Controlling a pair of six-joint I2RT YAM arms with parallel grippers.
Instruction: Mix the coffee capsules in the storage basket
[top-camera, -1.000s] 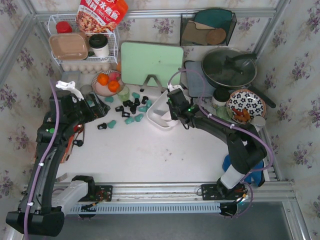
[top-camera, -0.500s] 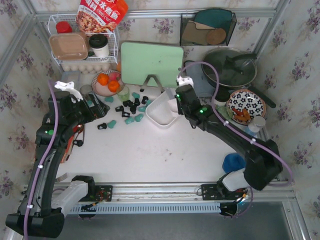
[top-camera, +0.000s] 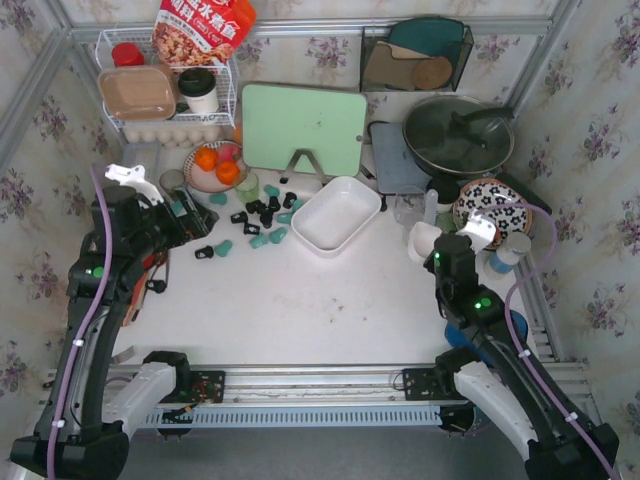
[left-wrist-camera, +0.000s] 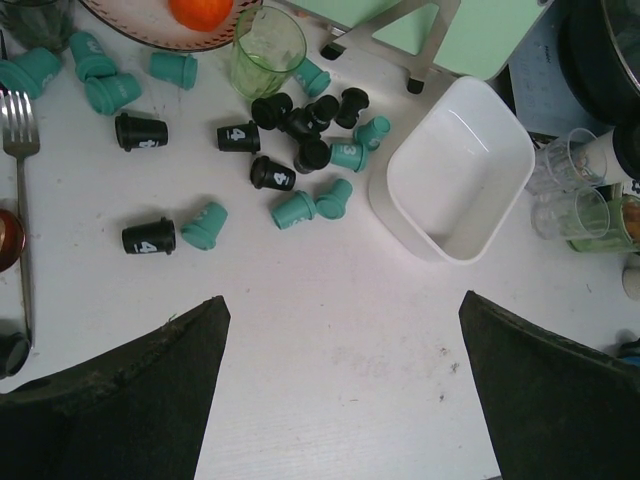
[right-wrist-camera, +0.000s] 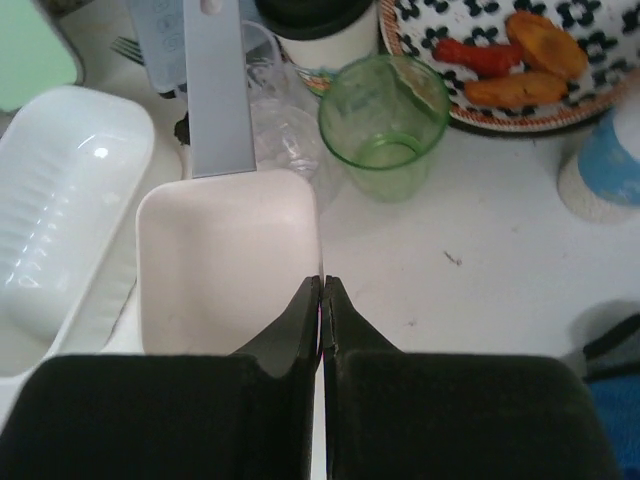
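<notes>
Right gripper (right-wrist-camera: 321, 285) has left the storage basket (left-wrist-camera: 398, 203), pinching a white tub (right-wrist-camera: 225, 260) by its rim. Left gripper (left-wrist-camera: 342, 298) gapes wide. Coffee capsules (left-wrist-camera: 272, 172) lie beside the basket.

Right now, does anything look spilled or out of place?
Yes. The capsules lie scattered on the table left of the basket, many tipped over; the basket is empty. The right gripper pinches the wall of a small tub.

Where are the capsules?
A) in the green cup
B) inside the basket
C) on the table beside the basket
C: the capsules lie scattered on the table, and the basket is empty.
</notes>
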